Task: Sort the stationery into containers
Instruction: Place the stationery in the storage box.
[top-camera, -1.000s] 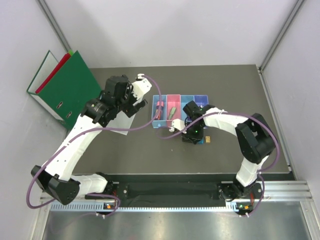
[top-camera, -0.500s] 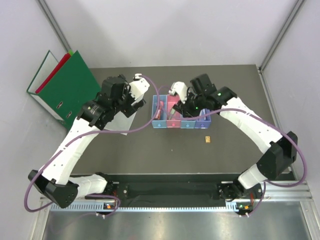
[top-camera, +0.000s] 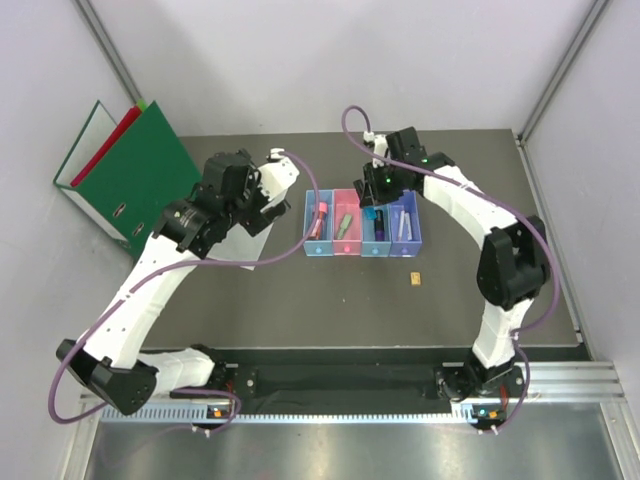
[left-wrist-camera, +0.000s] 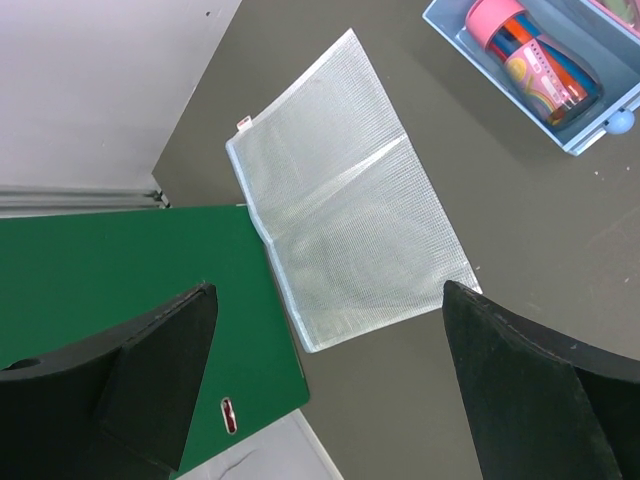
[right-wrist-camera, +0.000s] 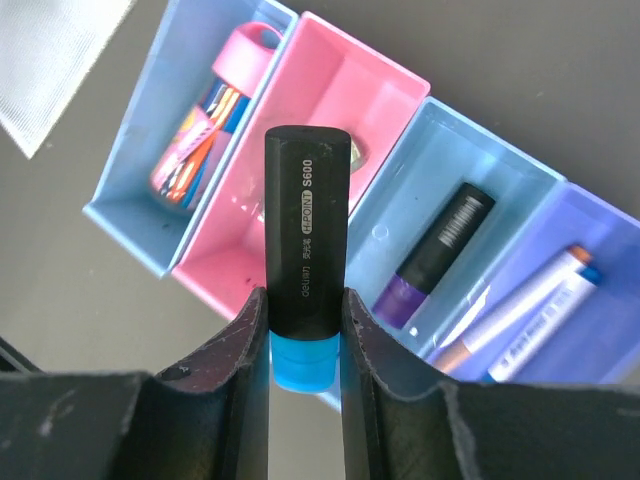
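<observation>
The four joined bins (top-camera: 360, 228) stand mid-table. The light blue one (right-wrist-camera: 130, 215) holds a pink-capped tube (right-wrist-camera: 215, 110). The pink one (right-wrist-camera: 225, 265) holds a green highlighter (top-camera: 345, 222), mostly hidden in the right wrist view. The blue one (right-wrist-camera: 425, 150) holds a black and purple marker (right-wrist-camera: 440, 250). The purple one (right-wrist-camera: 590, 230) holds two pens (right-wrist-camera: 535, 305). My right gripper (right-wrist-camera: 304, 310) is shut on a black marker with a blue end (right-wrist-camera: 306, 220), held above the pink and blue bins. A tiny tan block (top-camera: 414, 279) lies on the table. My left gripper (left-wrist-camera: 330, 380) is open and empty above the clear sleeve (left-wrist-camera: 350, 210).
Green and red ring binders (top-camera: 140, 175) stand at the far left; the green one also shows in the left wrist view (left-wrist-camera: 120, 270). White walls close the table at the back and both sides.
My right arm has swung from the table near the tan block up and back over the bins, carrying the black marker. The left arm has barely moved.
</observation>
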